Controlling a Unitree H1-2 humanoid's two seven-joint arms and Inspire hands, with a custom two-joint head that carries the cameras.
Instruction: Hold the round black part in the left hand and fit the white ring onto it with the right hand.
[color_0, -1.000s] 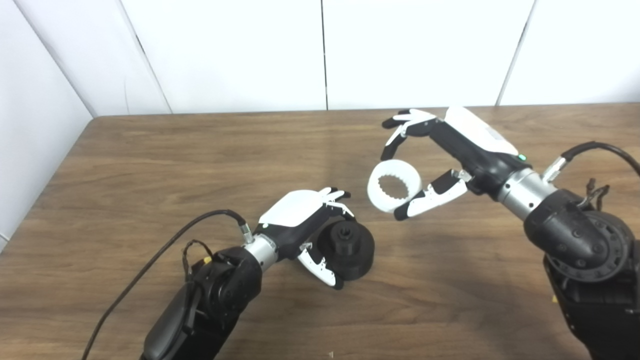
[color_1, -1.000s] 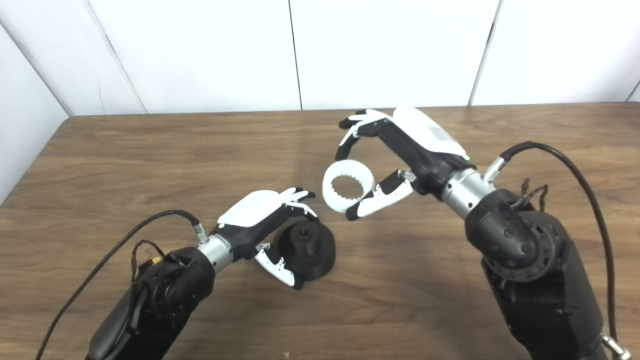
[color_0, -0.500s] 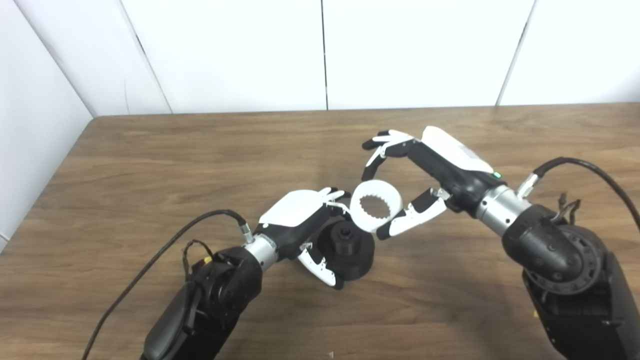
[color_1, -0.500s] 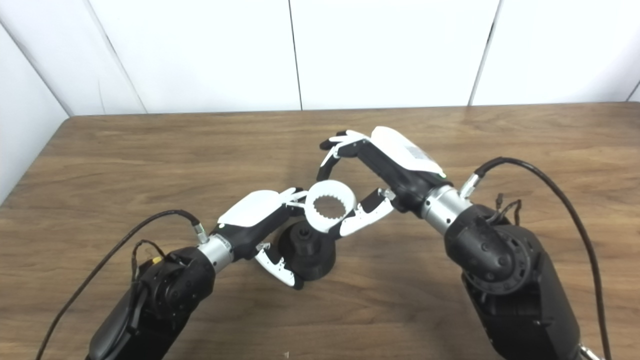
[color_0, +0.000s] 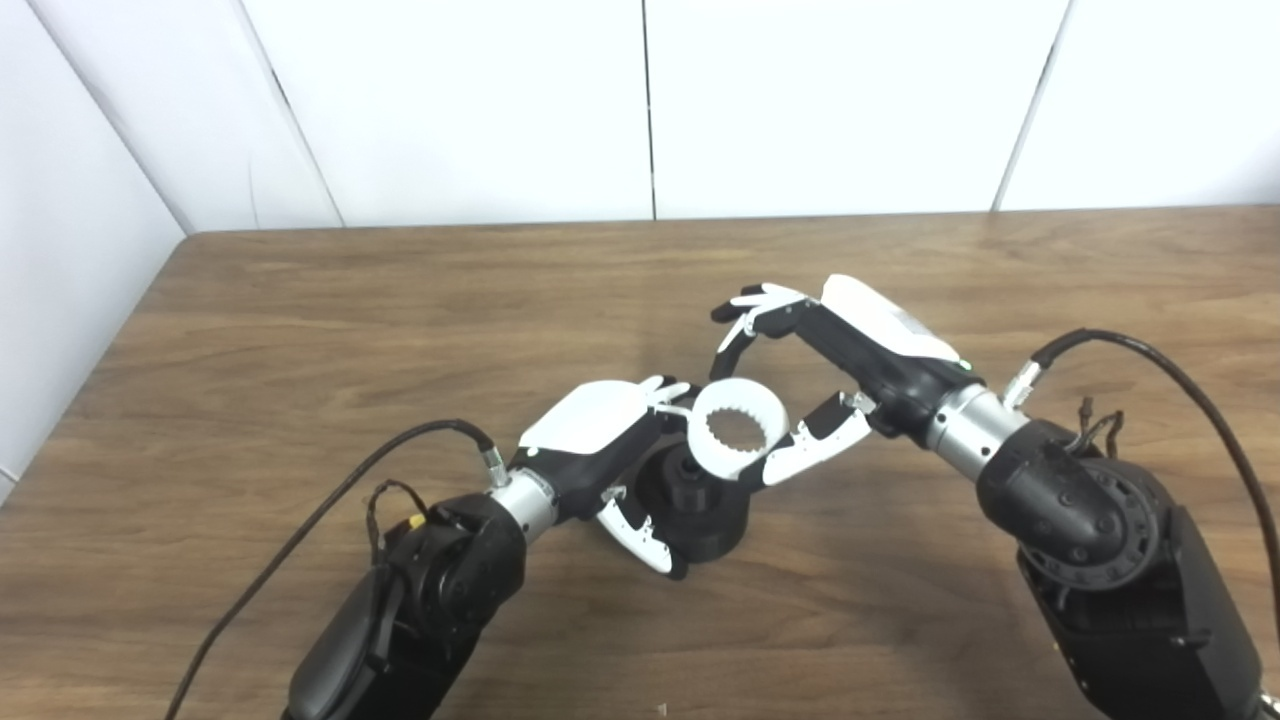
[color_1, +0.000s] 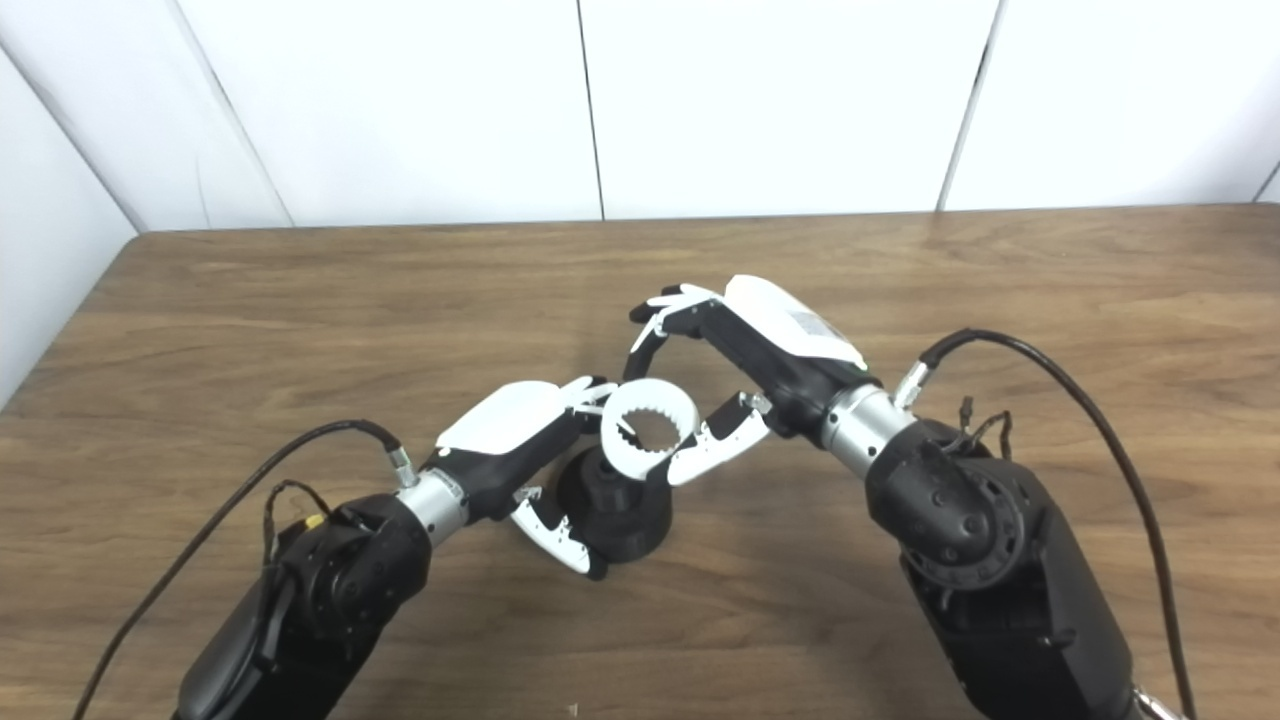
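Step in hand: lowering the white toothed ring (color_0: 737, 432) onto the round black part (color_0: 700, 500).

Left hand (color_0: 600, 440) is curled around the black part, fingers over its far side and thumb on the near side; the part sits on the wooden table (color_0: 300, 330), hub facing up and a little toward the right. Right hand (color_0: 850, 345) has the ring pinched between fingertips above and thumb below, ring just over the part's upper right edge, overlapping it in both views.

To do it well (judgement):
- Tilt the ring so its plane matches the part's top face before pressing.
- Centre the toothed bore on the raised hub (color_1: 606, 467); rotate slightly if the teeth bind.
- Keep left-hand fingers clear of the ring's path at the far side.

Hard to make out:
- Whether ring and part already touch.
- The hub's profile, black on black.
- How firmly the part is gripped behind the left palm.
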